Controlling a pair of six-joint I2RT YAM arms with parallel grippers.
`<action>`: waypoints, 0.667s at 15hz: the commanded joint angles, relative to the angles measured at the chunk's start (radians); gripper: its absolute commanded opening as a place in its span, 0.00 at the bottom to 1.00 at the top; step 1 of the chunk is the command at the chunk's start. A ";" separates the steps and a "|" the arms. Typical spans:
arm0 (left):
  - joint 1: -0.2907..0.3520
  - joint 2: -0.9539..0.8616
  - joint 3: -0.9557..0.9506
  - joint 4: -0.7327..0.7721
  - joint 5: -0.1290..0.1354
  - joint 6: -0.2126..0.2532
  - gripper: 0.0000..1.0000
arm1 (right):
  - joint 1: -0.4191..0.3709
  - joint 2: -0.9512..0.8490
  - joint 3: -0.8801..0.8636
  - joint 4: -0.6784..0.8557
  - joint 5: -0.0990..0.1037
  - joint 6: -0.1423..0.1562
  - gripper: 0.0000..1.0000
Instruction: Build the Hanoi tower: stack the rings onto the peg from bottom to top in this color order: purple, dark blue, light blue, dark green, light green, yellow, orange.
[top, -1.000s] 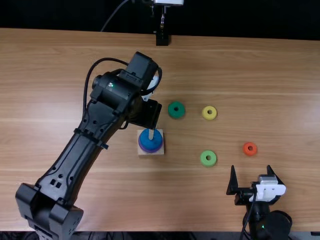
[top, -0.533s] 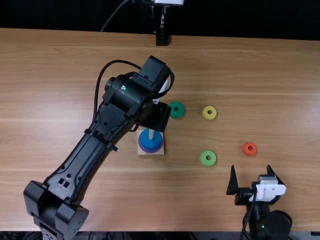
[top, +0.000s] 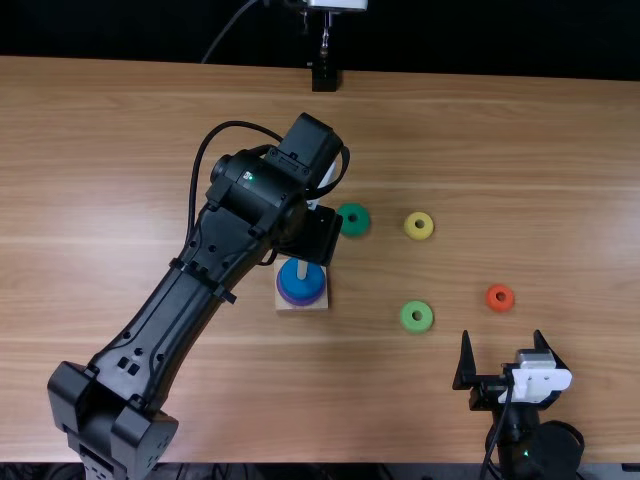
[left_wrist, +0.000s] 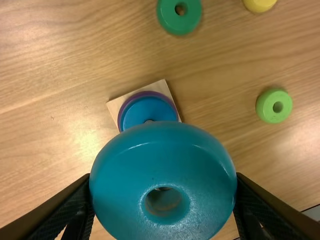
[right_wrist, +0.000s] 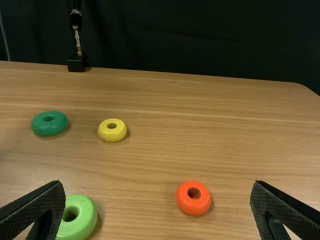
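Observation:
My left gripper (top: 312, 236), seen from above, hangs just beyond the peg base (top: 288, 303). In the left wrist view the left gripper (left_wrist: 164, 192) is shut on a light blue ring (left_wrist: 162, 145), large in front of the camera. Behind it, the dark blue ring (left_wrist: 145, 110) lies on the purple ring (left_wrist: 121, 116) around the peg (top: 302, 268). Loose on the table are the dark green ring (top: 353, 219), light green ring (top: 417, 316), yellow ring (top: 419, 226) and orange ring (top: 500, 297). My right gripper (top: 502, 350) stands open near the orange ring; in its wrist view, the right gripper (right_wrist: 158, 197) holds nothing.
A black stand (top: 325, 78) is at the table's far edge. The left arm stretches diagonally over the left part of the wooden table (top: 560, 180), and the right arm sits low at the near right.
The left arm has shifted to the right, its gripper coming closer to the dark green ring, and has barely moved over the last half second. The right arm and loose rings have stayed put.

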 joint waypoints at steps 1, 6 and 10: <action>-0.003 0.014 0.022 -0.002 0.009 -0.008 0.00 | -0.004 -0.019 -0.050 -0.065 0.009 -0.003 1.00; -0.009 0.011 -0.043 -0.002 0.009 -0.008 0.00 | -0.004 -0.019 -0.050 -0.065 0.009 -0.003 1.00; -0.014 0.008 -0.070 -0.004 0.009 -0.008 0.00 | -0.004 -0.019 -0.050 -0.065 0.009 -0.003 1.00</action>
